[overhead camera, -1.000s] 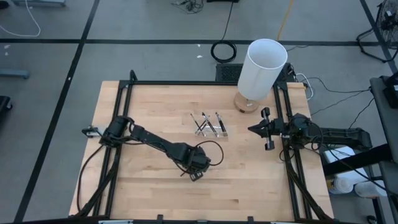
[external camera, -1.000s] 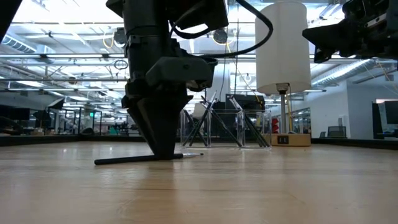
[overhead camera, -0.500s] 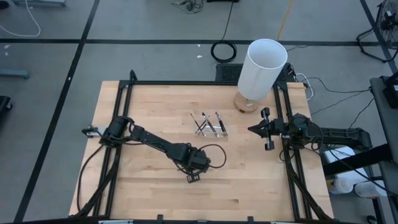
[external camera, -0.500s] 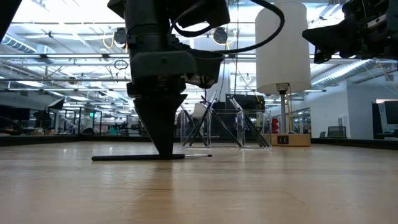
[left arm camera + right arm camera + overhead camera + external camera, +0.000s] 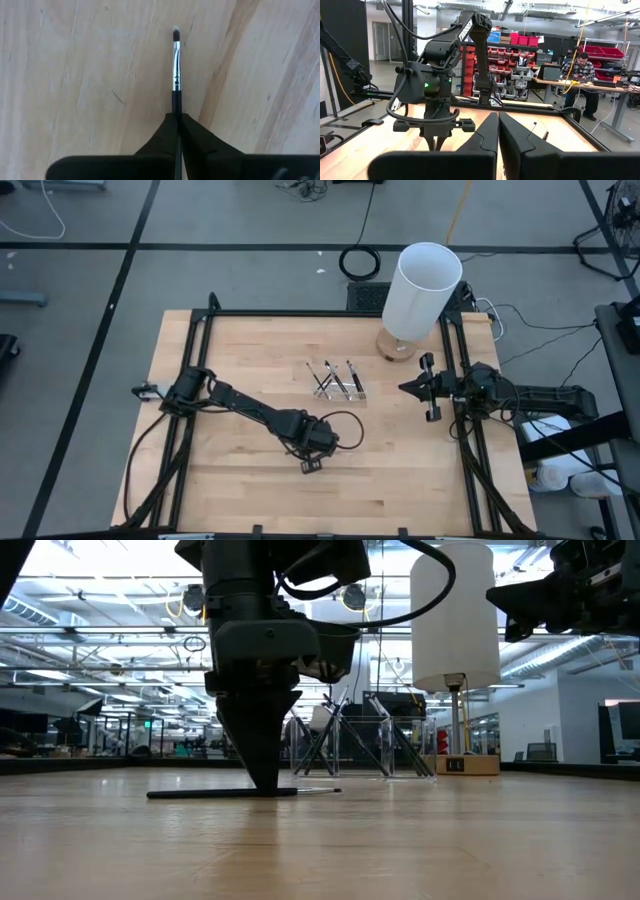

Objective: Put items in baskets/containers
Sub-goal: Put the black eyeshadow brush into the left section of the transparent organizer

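A thin dark stick with a silvery ferrule and pale tip lies flat on the wooden table, near its middle and toward the near edge. My left gripper points straight down and is shut on it; the low view shows it as a black wedge over the stick. Farther back the small clear tray holds several more sticks that lean against its walls. My right gripper hangs shut above the table's right edge, holding nothing. My left gripper pinches the stick's dark handle between its two fingers, about midway along and a little toward the ferrule end. The fingers come from above, pointing down, and close across the stick. The stick lies level on the table along its whole length.
A tall white cylinder on a round wooden base stands at the far right corner, close to the tray. A black frame runs round the table. A person sits at a desk in the room beyond.
My left gripper has shut on the stick and rolled a little about its downward axis, staying in place. The stick has turned slightly on the table and now lies level across the low view; it stays on the wood.
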You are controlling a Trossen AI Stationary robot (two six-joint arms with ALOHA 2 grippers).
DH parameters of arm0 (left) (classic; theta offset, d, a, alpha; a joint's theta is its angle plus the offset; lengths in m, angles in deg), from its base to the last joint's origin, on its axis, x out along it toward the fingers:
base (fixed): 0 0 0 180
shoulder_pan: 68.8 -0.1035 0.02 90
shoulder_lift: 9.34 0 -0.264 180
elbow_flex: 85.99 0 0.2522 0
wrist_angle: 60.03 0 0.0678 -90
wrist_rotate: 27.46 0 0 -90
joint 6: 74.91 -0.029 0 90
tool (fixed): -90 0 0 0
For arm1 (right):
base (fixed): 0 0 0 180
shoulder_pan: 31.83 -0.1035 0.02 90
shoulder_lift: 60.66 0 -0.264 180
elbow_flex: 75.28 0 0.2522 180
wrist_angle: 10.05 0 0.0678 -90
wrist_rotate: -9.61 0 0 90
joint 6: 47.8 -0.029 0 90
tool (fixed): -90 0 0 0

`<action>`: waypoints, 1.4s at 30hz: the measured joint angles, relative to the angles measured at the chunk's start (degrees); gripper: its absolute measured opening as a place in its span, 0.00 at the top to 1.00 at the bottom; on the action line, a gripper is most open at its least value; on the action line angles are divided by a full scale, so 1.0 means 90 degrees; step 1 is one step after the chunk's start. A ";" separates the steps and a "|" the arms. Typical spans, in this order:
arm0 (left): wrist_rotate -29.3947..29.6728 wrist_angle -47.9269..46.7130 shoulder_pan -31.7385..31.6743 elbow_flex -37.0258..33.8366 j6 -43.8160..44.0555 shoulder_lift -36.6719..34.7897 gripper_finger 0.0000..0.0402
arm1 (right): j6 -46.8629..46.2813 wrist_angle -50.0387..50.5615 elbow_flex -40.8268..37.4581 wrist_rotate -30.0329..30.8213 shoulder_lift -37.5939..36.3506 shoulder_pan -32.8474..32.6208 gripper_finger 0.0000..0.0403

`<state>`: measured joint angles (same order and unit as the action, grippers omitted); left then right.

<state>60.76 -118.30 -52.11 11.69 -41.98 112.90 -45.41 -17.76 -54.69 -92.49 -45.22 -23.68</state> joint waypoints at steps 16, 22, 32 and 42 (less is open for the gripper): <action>0.0224 -0.0035 0.0012 -0.0029 0.0210 -0.0244 0.96 | 0.0024 -0.0010 0.0000 0.0003 0.0000 -0.0001 1.00; 0.0321 -0.0255 0.0024 -0.0060 0.0260 -0.0499 0.99 | 0.0005 -0.0036 0.0000 0.0003 0.0000 0.0001 1.00; 0.0464 -0.0279 0.0036 -0.0036 0.0373 -0.0537 0.98 | -0.0015 -0.0041 0.0000 0.0003 0.0000 0.0001 1.00; 0.0172 -0.0235 -0.0059 0.0099 0.0067 -0.0539 0.89 | -0.0010 -0.0056 0.0000 0.0003 0.0000 0.0001 1.00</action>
<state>62.31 -120.42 -52.64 12.58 -41.38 108.04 -45.50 -18.26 -54.69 -92.46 -45.22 -23.67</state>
